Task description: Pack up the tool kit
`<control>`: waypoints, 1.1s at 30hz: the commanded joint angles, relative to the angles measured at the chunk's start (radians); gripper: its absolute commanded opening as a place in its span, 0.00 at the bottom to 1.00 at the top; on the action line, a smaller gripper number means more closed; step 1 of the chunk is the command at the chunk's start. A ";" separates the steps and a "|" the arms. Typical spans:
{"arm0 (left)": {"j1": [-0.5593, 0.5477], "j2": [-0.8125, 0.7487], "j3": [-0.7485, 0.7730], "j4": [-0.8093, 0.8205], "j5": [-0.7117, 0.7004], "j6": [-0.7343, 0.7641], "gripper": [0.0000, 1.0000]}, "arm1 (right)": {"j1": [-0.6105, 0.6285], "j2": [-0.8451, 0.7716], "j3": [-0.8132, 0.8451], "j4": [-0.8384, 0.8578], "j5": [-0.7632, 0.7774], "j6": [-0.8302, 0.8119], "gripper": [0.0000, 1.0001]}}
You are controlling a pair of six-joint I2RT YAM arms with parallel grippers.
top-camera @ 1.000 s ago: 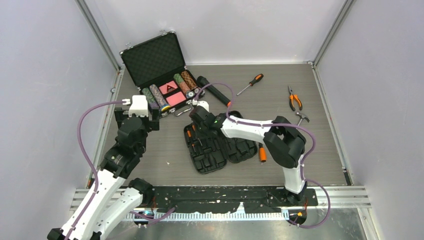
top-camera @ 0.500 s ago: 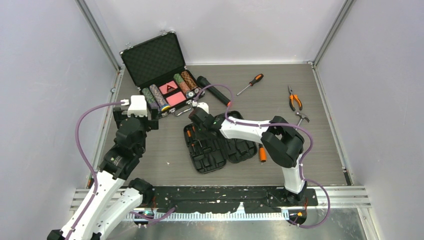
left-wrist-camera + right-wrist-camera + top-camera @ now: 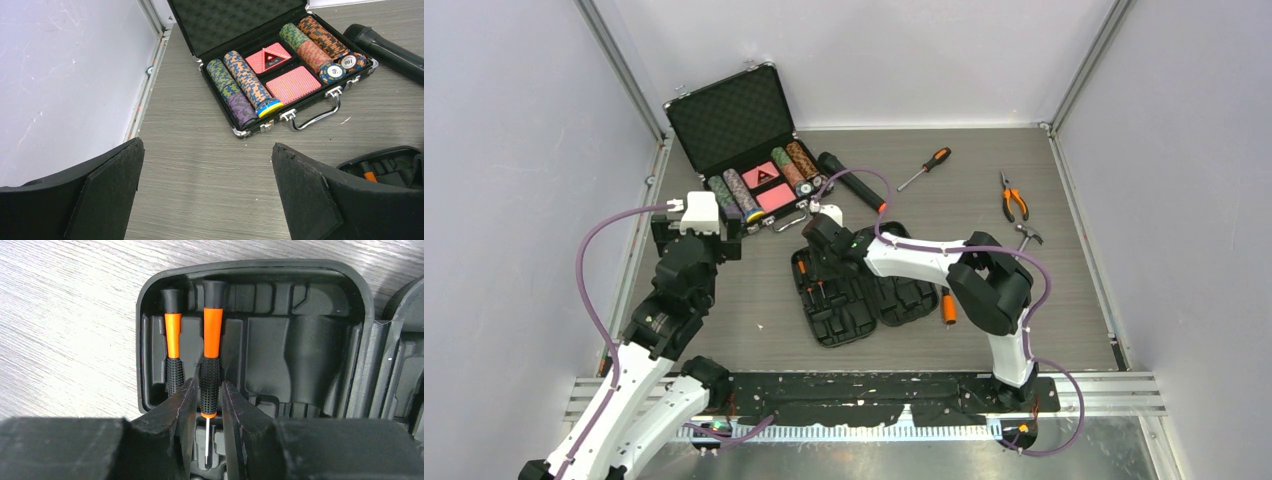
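Note:
The black tool kit case (image 3: 854, 300) lies open at the table's middle. In the right wrist view its left half (image 3: 300, 340) holds two small orange-and-black screwdrivers side by side in moulded slots. My right gripper (image 3: 207, 390) is slightly open around the knurled grip of the right one (image 3: 212, 325), which lies in its slot. The left one (image 3: 173, 327) lies beside my left finger. My right gripper (image 3: 817, 262) sits over the case's far left corner. My left gripper (image 3: 207, 147) is open and empty above bare table, left of the case (image 3: 395, 165).
An open poker chip case (image 3: 749, 150) stands at the back left, with a black microphone (image 3: 854, 183) beside it. A larger screwdriver (image 3: 926, 166), pliers (image 3: 1013, 198) and a small hammer (image 3: 1027, 235) lie right of the middle. An orange-handled tool (image 3: 948, 305) lies by the case's right edge.
My right gripper has shifted only slightly over the case's left half. The left arm has not moved.

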 commanded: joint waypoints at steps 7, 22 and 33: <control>0.007 -0.008 -0.006 0.064 0.010 0.013 1.00 | 0.000 -0.050 -0.020 -0.062 0.023 0.006 0.27; 0.007 -0.013 -0.006 0.065 0.017 0.017 1.00 | 0.000 -0.040 0.041 -0.164 0.023 -0.064 0.15; 0.007 -0.014 -0.006 0.063 0.022 0.021 1.00 | 0.000 0.055 0.118 -0.247 0.006 -0.106 0.05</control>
